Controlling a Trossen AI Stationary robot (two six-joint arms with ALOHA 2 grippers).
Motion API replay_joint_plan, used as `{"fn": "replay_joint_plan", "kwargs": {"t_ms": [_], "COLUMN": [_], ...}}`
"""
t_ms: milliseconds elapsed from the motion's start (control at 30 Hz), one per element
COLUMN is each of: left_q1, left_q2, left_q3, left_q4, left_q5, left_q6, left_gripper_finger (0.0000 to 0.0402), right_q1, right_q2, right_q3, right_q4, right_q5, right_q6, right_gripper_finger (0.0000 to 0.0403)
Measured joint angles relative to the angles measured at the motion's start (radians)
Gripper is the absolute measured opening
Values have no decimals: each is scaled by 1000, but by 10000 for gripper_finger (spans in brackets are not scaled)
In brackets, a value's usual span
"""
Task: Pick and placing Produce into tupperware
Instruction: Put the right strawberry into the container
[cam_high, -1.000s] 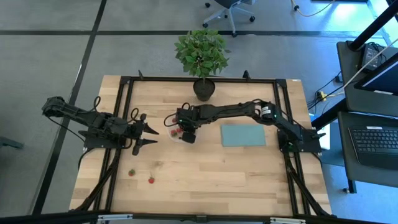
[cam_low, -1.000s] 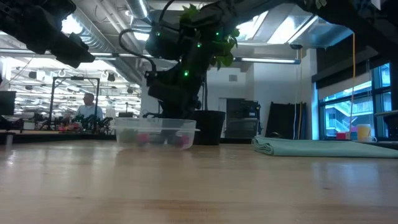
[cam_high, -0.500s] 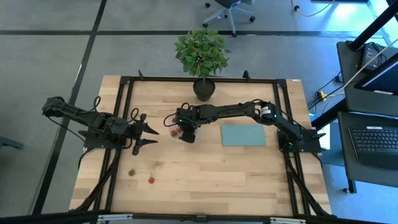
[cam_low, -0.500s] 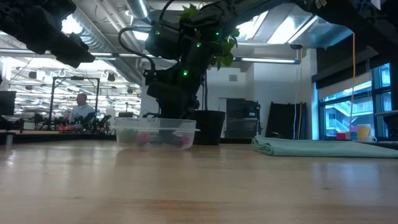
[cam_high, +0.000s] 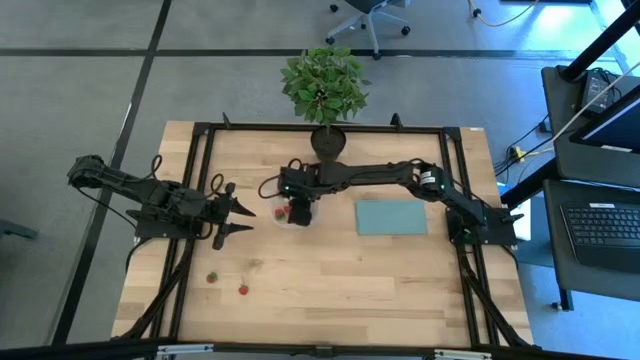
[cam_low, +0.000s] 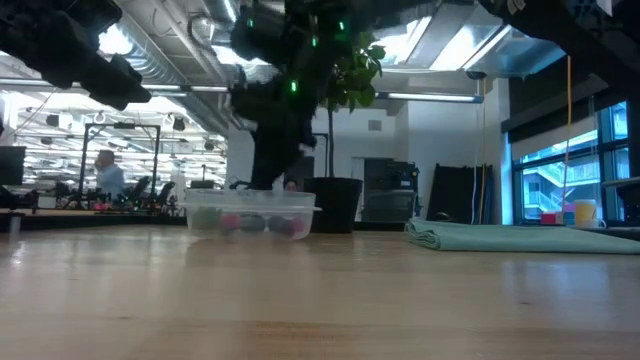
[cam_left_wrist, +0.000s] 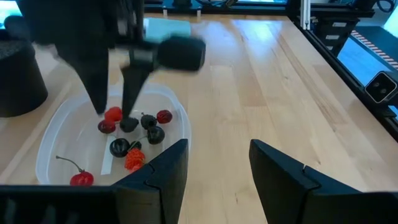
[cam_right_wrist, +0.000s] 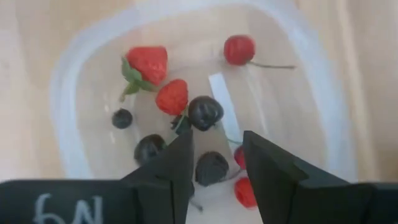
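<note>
Right tool (cam_right_wrist: 214, 163) hangs over the tub (cam_high: 272, 214), fingers spread, nothing pinched; a dark berry (cam_right_wrist: 211, 167) lies in the tub right under the gap, among the other berries (cam_left_wrist: 127, 135). Risk: if the arm pulls off sideways while low, a finger could clip the tub wall and skid or tip it, spilling fruit on the tabletop (cam_high: 330, 270). Left tool (cam_high: 240, 218) waits just beside the tub, spread and empty; a crossing path could make the arms collide. Two berries (cam_high: 227, 284) lie loose near the front edge.
</note>
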Motion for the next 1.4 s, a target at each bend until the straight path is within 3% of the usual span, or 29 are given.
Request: {"fn": "replay_joint_plan", "kwargs": {"t_ms": [333,767,967,1133,1400], "left_q1": [0,0,0,0,0], "left_q2": [0,0,0,0,0], "left_q3": [0,0,0,0,0], "left_q4": [-9,-49,-49,-51,-50], "left_q5": [0,0,0,0,0], "left_q6": [-29,-80,-80,-77,-64], "left_gripper_finger": [165,165,165,165,165], "right_q1": [56,155,226,274,246], "right_q2": [-30,-231,-311,-452,-809], "right_q3": [271,269,251,45,-632], "right_q4": [-296,-427,-518,-436,118], "right_q5": [1,173,349,452,463], "right_q6": [-51,-10,51,70,-27], "right_gripper_finger": [141,141,141,141,141]}}
